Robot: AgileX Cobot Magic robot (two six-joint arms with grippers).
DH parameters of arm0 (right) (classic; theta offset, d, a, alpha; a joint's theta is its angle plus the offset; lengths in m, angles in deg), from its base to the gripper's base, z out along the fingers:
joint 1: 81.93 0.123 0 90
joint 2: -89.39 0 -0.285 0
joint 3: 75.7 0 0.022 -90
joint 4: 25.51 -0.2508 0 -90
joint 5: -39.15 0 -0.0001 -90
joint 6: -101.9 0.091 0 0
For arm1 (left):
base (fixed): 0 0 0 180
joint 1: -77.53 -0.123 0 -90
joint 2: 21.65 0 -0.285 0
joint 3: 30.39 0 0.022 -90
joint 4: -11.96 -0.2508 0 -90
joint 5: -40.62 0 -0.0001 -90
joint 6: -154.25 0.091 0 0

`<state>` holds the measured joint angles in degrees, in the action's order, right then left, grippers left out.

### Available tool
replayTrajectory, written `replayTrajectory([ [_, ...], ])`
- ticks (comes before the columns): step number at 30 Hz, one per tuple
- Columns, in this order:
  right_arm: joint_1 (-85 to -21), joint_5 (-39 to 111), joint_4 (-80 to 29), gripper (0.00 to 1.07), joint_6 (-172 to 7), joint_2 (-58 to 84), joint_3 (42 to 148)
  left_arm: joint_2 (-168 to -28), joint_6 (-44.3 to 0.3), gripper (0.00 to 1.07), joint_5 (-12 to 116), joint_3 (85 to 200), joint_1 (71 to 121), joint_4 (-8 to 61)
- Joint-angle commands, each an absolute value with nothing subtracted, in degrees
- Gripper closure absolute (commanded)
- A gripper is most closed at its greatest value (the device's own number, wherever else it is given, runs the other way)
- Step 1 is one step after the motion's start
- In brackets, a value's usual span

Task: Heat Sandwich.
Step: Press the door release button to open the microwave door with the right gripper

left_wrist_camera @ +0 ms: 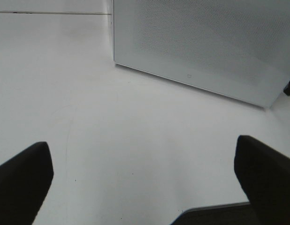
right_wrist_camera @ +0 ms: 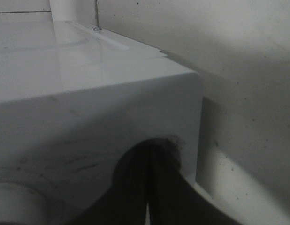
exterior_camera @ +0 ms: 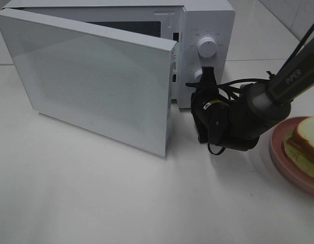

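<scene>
We see the sandwich [exterior_camera: 305, 145] only from the high camera. It lies on a round pink plate [exterior_camera: 279, 157] at the right edge of the worktop [exterior_camera: 96, 198], cut off by the frame, with white bread over a pale green layer. Neither wrist camera shows it.

Just beside the plate, the right arm reaches towards the microwave's [exterior_camera: 213, 20] control panel. Its right pincer [exterior_camera: 207, 71] points at the lower knob [exterior_camera: 198, 75], below the upper knob [exterior_camera: 206, 47]. From above we cannot tell whether it touches. The right wrist camera settles the grip: the two dark fingers [right_wrist_camera: 135, 187] are clenched together, nothing between them, close against the white casing.

The microwave door [exterior_camera: 91, 81] stands swung out over the worktop, its free edge near the right arm.

The left pincer [left_wrist_camera: 145, 183] appears only in its own wrist view. It is released, its fingers spread wide above bare worktop, facing the door's perforated panel, well apart from the sandwich.
</scene>
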<state>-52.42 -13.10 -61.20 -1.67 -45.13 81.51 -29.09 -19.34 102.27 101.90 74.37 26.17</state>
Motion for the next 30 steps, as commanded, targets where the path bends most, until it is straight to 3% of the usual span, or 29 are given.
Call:
replayTrajectory([
  [1, -55.1, -27.5, -57.1, 1.07, -2.3, -45.7, 88.2, -28.2, -19.2, 0.09, 102.0, 101.9, 74.3, 26.1],
  [15, -54.9, -17.2, -57.2, 1.07, -3.7, -43.0, 88.0, -28.2, -19.2, 0.09, 102.0, 101.9, 74.3, 26.1],
  [30, -52.5, -8.5, -58.3, 1.07, -3.2, -37.7, 78.0, -28.2, -19.2, 0.09, 102.0, 101.9, 74.3, 26.1],
])
